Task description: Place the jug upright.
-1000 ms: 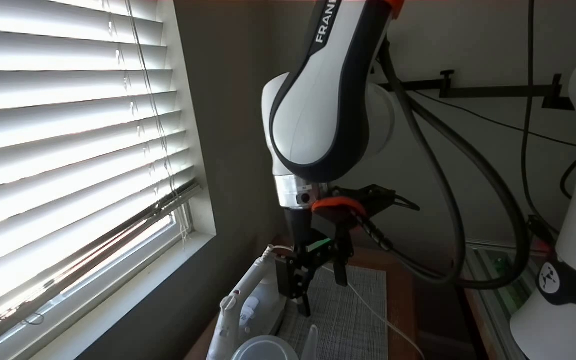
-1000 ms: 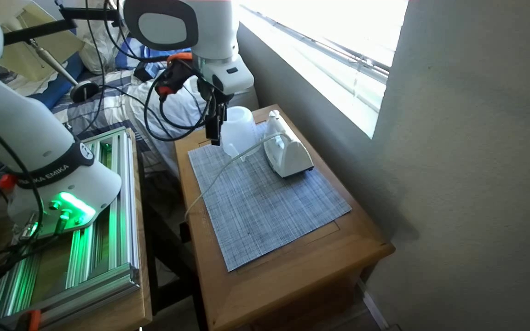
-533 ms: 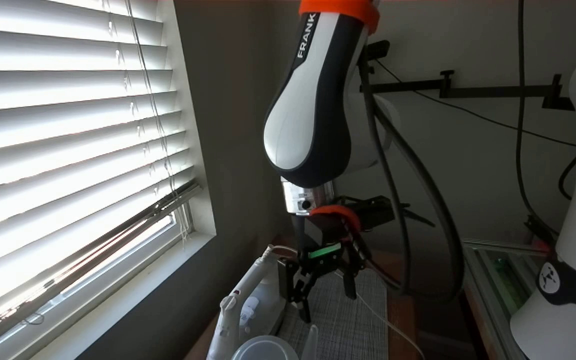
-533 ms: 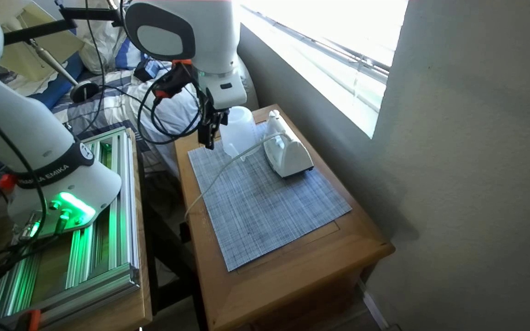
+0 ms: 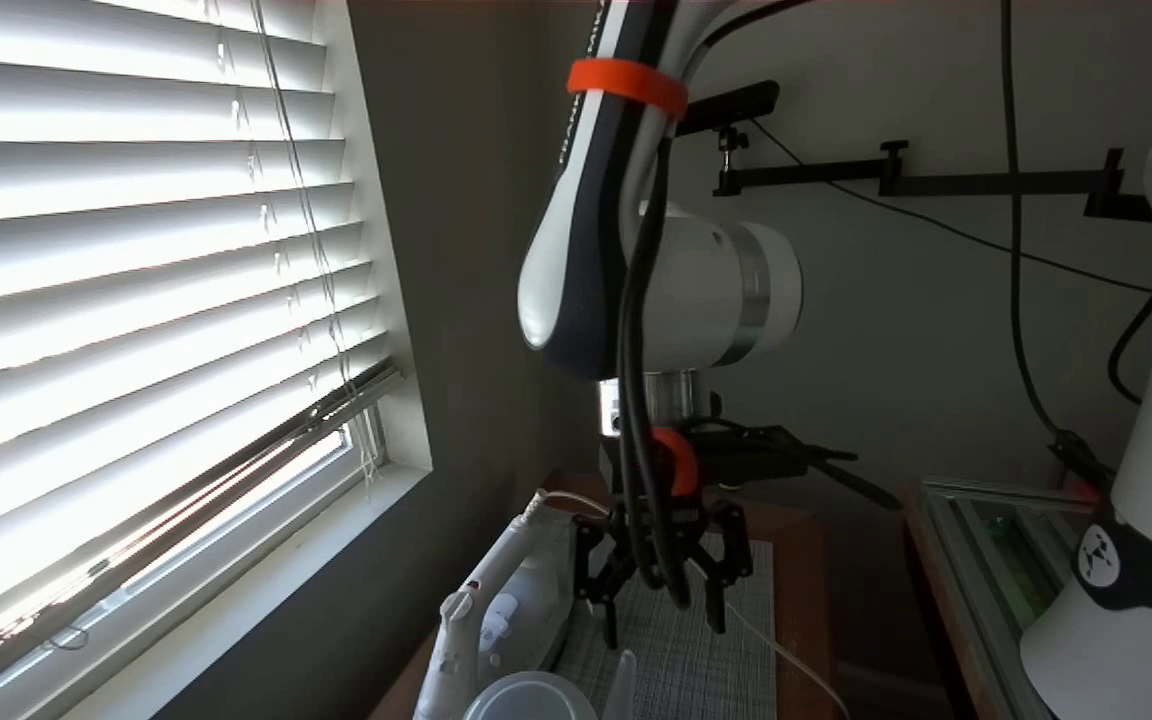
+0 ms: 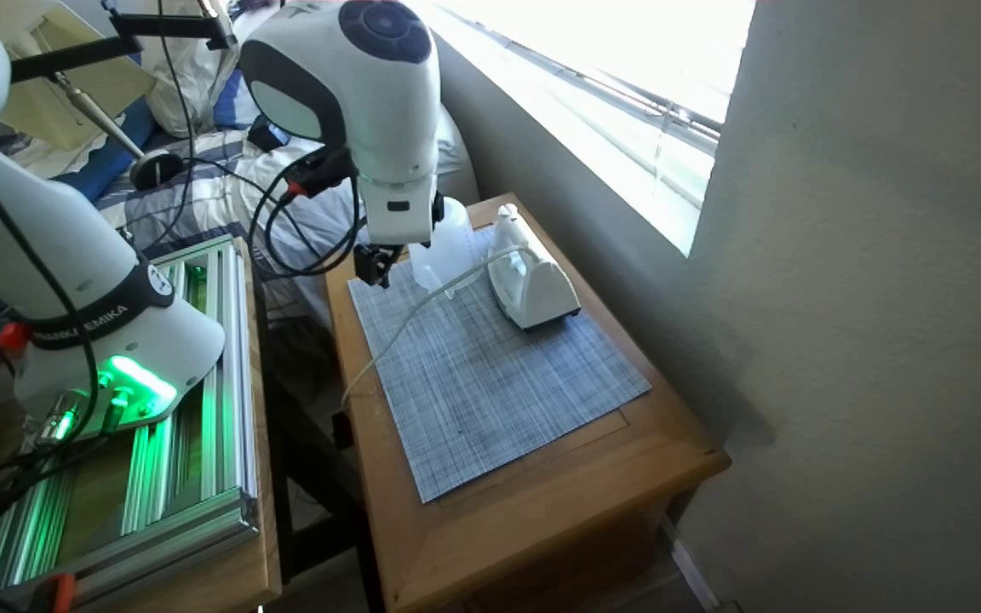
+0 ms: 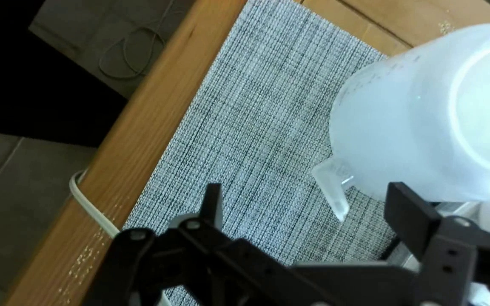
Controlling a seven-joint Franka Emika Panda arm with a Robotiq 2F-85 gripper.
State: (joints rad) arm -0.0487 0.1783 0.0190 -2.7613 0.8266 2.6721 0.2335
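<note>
The translucent whitish jug (image 6: 444,251) stands upside down on the mat, its round closed base facing up. It fills the right of the wrist view (image 7: 398,123), and only its top shows at the bottom of an exterior view (image 5: 531,697). Its handle (image 7: 332,187) sticks out near the mat and also shows in an exterior view (image 5: 622,685). My gripper (image 5: 663,620) is open and empty above the mat, beside the jug. In the wrist view the handle appears between the spread fingers (image 7: 309,208), with no visible contact. The arm partly hides the gripper (image 6: 378,266).
A white iron (image 6: 533,277) stands close beside the jug; its handle (image 5: 476,600) rises near the wall. Its cord (image 6: 422,308) runs across the grey mat (image 6: 507,400) and over the wooden table's (image 6: 542,528) edge. A wall and window (image 5: 266,560) stand behind the iron.
The arm has swung and the gripper has turned about its vertical axis, moving slightly right and down in an exterior view. The jug and iron have not moved. The gripper stays open.
</note>
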